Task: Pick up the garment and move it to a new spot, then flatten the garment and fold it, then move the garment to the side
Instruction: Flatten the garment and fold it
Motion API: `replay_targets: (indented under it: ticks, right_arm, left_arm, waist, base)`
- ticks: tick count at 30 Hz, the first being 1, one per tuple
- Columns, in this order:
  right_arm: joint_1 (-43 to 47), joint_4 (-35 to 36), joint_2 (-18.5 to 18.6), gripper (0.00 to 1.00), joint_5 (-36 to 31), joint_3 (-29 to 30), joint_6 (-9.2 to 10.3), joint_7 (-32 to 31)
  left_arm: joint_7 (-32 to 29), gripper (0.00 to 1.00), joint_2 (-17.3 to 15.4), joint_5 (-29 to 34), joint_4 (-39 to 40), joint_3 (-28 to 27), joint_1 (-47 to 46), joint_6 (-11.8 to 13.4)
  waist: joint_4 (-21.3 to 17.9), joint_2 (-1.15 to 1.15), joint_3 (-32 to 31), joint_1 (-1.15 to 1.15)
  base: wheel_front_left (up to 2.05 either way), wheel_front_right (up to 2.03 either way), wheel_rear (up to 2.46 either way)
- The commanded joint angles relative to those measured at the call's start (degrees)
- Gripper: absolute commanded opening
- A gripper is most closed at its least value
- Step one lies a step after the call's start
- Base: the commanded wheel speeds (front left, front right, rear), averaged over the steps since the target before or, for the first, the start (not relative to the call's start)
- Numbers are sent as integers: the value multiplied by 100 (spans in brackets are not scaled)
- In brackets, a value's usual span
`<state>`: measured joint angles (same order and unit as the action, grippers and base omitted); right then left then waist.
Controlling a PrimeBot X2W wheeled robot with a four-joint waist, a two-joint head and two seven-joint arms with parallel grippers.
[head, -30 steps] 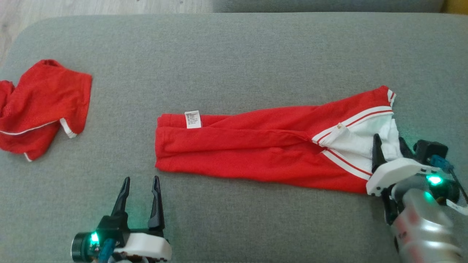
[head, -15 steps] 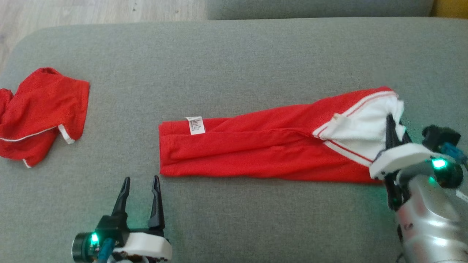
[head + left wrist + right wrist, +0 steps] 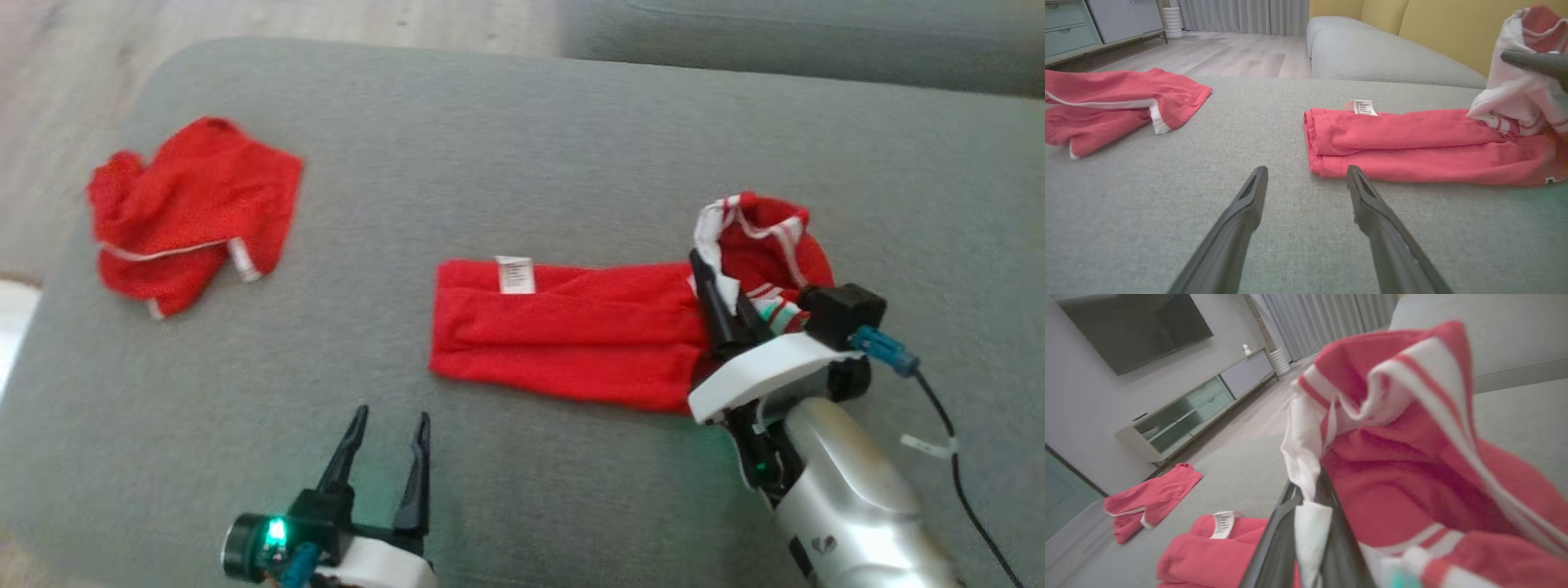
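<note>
The left gripper (image 3: 392, 418) is closest to us. It hangs low over the grey cushion (image 3: 522, 147). Its two dark fingers are apart and nothing is between them. They point at the near corner of the red garment (image 3: 571, 331), but they do not touch it.

The right gripper (image 3: 717, 287) is a bit farther off, on the right side. Its fingers are pressed together on the white edge of the garment. That end has red and white stripes. It is all bunched up and held up off the cushion.

The rest of the garment lies flat in a long strip in the middle of the cushion. A small white label (image 3: 514, 274) sticks out at its far edge, near the left end.

Farther away, on the left, a second red cloth (image 3: 196, 212) lies in a crumpled heap, well apart from the garment.

Past the cushion there is a wood floor (image 3: 286, 20). A low cabinet (image 3: 1196, 412) stands by the wall, under a dark screen (image 3: 1135, 326).
</note>
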<state>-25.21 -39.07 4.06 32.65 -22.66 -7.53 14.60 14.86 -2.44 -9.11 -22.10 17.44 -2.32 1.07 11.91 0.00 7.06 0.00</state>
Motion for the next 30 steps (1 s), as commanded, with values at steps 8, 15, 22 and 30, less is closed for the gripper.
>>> replay_targets:
  ticks: [8, 15, 22, 30]
  right_arm:
    - [-293, -67, -113, 0, 580, -664, 4, 6]
    - [-475, -310, -116, 0, 903, -1047, 4, 19]
    - [-698, -246, -117, 100, 1231, -1438, 4, 36]
    - [-375, 269, -116, 100, 6, -200, 4, 39]
  left_arm:
    - [14, 100, -43, -13, 80, 221, -99, -40]
    - [14, 100, -43, -46, 78, 380, -81, -32]
    - [14, 100, -43, -76, 76, 356, -51, 35]
    - [14, 100, -43, 7, 161, 44, -162, 58]
  waist:
    - [1282, 0, -96, 0]
    - [1720, 0, -123, 0]
    - [1635, 0, -166, 0]
    - [873, 0, -298, 0]
  base:
    - [0, 0, 0]
    - [0, 0, 0]
    - [0, 0, 0]
    - [0, 0, 0]
